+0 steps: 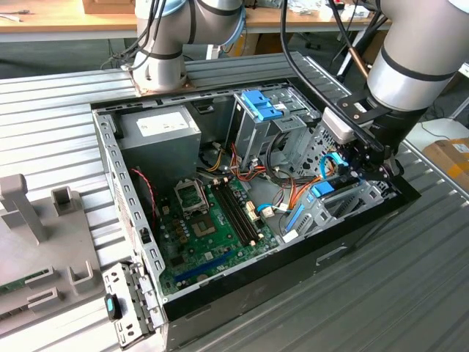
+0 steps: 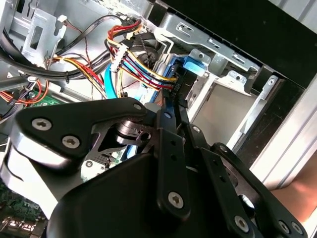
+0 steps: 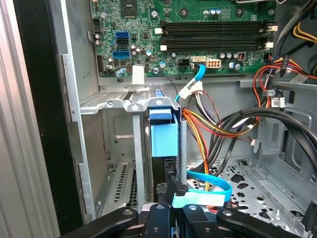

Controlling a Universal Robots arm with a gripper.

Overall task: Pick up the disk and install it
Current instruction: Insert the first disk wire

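Closest to the lens: black linkage bars of my claw (image 2: 168, 148), crowding the second wrist view and the first wrist view.
Claw: my fingers are drawn nearly together over the end of the disk (image 3: 163, 136); I judge that I am gripping the cable plug there, though the contact itself is hidden behind my linkage.
Disk: it stands on edge in the metal drive bay (image 3: 116, 104) at the corner of the open computer case (image 1: 110, 161), its light blue carrier showing between the bay's rails. In the exterior view I hang over that same corner, at that view's right.
Done: the pick-up is behind me, as far as I can judge, and the disk is already down between the rails.
Left: whether it is fully seated I cannot tell; a bundle of coloured power wires (image 3: 208, 124) meets its end, but whether that plug is home is hidden.
Neighbouring slot: the bay beside the disk, toward the case wall, holds no drive.
Around: the motherboard (image 1: 212, 220) lies flat on the case floor, with the memory slots (image 3: 213, 30) just beyond the bay.
In the way: a thin blue cable (image 3: 210, 186) loops right beside my fingers, and black cables (image 3: 257, 119) arc near; I judge they could snag.
Farther off: a tall metal cage with a blue latch (image 1: 260, 106) stands well apart.
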